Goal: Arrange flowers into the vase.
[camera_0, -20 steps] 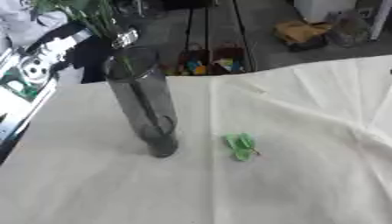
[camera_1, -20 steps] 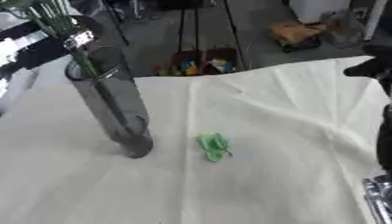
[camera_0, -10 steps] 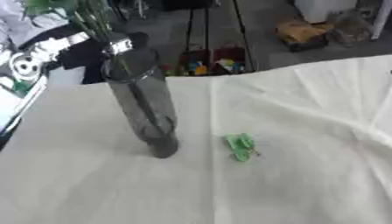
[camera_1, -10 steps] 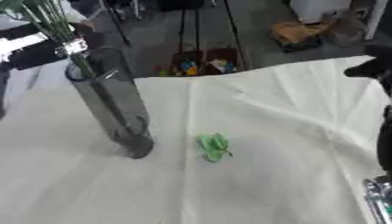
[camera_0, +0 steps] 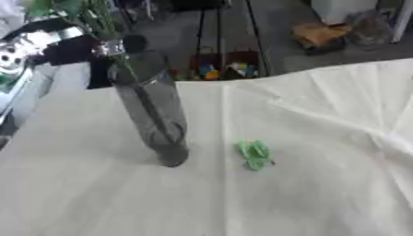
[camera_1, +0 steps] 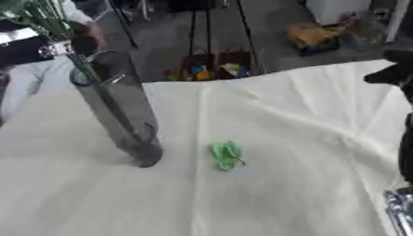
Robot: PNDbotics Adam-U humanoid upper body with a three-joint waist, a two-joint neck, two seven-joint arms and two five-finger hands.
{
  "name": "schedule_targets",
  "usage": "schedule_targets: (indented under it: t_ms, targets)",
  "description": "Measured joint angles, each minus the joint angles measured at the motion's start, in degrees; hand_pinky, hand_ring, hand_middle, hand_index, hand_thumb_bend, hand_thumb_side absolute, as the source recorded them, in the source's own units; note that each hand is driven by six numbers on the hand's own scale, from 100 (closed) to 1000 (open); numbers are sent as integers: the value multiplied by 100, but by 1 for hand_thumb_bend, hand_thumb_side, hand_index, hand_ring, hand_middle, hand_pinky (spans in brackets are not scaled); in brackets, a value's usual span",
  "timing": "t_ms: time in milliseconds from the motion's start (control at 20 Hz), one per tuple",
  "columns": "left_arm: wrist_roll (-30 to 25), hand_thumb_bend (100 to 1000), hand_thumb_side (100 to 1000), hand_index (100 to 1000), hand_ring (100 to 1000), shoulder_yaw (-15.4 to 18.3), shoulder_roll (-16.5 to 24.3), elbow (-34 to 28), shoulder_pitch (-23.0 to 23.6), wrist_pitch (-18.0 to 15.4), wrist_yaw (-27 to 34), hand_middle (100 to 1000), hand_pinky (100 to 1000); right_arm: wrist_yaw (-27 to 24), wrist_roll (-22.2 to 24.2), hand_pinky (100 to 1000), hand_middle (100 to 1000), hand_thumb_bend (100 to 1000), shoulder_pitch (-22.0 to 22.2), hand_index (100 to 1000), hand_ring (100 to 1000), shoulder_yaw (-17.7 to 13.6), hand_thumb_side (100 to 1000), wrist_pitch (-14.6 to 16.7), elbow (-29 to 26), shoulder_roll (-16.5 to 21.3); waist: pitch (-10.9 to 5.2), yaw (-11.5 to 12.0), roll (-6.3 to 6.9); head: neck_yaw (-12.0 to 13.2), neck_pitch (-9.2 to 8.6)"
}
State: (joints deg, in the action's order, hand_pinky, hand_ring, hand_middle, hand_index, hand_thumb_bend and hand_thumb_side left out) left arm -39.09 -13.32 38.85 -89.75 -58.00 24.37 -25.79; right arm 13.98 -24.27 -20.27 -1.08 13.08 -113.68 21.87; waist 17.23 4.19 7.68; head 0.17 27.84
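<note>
A tall smoky glass vase stands upright on the white cloth, left of the middle. Green flower stems run down inside it, and their leaves stick out above the rim at the top left. My left hand, black and silver, comes in from the upper left and is curled on the stems just above the vase mouth. A small green leafy piece lies on the cloth to the right of the vase base. My right hand shows only as a dark shape at the right edge.
The creased white cloth covers the table. Its far edge runs behind the vase. Beyond it are a floor with black stand legs, colourful small objects and a cardboard box. A silver arm part sits at the lower right.
The picture has shifted slightly. My left hand stays at the vase mouth with the stems. The green piece and the vase have not moved on the cloth.
</note>
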Motion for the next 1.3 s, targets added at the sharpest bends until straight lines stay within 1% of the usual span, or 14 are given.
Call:
schedule_targets:
  t_ms: [300, 750, 1000, 1300]
  targets:
    - [-380, 1000, 1000, 1000, 1000, 89, 26, -70, 7, -92, -29, 1000, 1000, 0, -19, 627, 472, 100, 6, 726, 552, -1, 1000, -23, 0, 0, 0, 0, 0, 1, -2]
    - [-1032, 1000, 1000, 1000, 1000, 149, 214, -47, 111, -479, -108, 1000, 1000, 0, -44, 629, 471, 100, 7, 725, 551, -1, 1000, -49, 0, 0, 3, 7, 1, 1, -28]
    - [-1164, 1000, 1000, 1000, 1000, 179, 315, -45, 181, -606, -151, 1000, 1000, 0, -49, 630, 470, 100, 8, 725, 551, -1, 1000, -53, 0, 0, 4, 17, 2, 0, -29]
    - [-1183, 1000, 1000, 1000, 1000, 325, 354, -53, 203, -626, -152, 1000, 1000, 0, -36, 631, 469, 100, 8, 725, 551, 1, 1000, -66, 0, 0, 8, 47, -3, -4, -31]
